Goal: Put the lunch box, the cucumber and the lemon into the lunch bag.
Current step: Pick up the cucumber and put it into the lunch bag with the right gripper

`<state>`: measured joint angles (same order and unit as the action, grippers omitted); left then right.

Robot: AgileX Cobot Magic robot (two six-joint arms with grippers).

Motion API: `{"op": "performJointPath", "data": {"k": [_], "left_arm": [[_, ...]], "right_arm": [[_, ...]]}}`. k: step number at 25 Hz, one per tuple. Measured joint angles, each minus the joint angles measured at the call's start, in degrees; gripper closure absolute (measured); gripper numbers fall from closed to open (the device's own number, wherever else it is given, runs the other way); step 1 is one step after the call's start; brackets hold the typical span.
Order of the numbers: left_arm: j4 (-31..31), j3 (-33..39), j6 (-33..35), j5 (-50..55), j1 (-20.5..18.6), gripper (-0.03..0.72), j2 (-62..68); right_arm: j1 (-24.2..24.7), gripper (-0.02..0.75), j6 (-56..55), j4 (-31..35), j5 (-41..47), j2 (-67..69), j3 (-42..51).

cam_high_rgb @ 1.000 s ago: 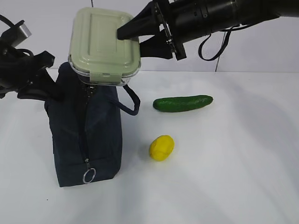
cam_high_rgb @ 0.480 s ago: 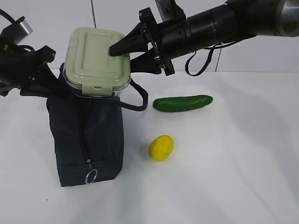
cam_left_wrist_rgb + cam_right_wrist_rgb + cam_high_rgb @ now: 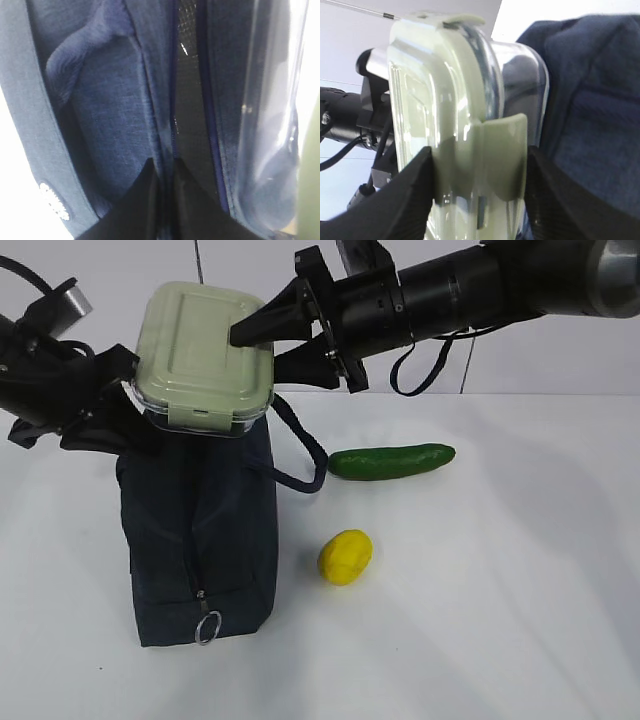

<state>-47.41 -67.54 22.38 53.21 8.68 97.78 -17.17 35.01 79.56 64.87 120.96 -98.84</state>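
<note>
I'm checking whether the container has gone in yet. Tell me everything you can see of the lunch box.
The rectangular clear lunch box with a pale sage-green ridged lid has rounded corners and clip latches, all shut. It is tilted on edge, lid facing the exterior camera, at the top opening of the dark navy fabric lunch bag, not visibly inside. The right gripper clamps it across lid and base; the left gripper pinches the bag's edge beside it.

Exterior looks down slantwise; both wrist views crowd the lunch bag (image 3: pixel 200 530).

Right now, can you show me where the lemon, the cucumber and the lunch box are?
lemon (image 3: pixel 345 557): exterior view, middle of its yellow skin.
cucumber (image 3: pixel 391 461): exterior view, middle of its length.
lunch box (image 3: pixel 200 350): exterior view, centre of the green lid.
</note>
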Motion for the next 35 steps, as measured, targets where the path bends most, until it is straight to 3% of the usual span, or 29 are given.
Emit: {"op": "performJointPath", "data": {"k": [9, 14, 25, 35], "left_arm": [[0.12, 0.0, 0.0, -0.09, 0.11, 0.68, 0.0], [-0.37, 0.0, 0.0, 0.02, 0.11, 0.68, 0.0], [-1.86, -5.5, 0.09, 2.93, 0.11, 0.68, -1.59], [-4.02, -5.61, 0.09, 3.0, 4.23, 0.68, -1.59]], "right_arm": [[0.0, 0.318, 0.13, -2.92, 0.0, 0.0, -0.6], [0.0, 0.318, 0.01, -7.8, 0.0, 0.0, -0.6], [0.0, 0.318, -1.17, -15.89, 0.0, 0.0, -0.6], [0.0, 0.318, -2.36, -18.71, -0.12, 0.3, -0.6]]}}
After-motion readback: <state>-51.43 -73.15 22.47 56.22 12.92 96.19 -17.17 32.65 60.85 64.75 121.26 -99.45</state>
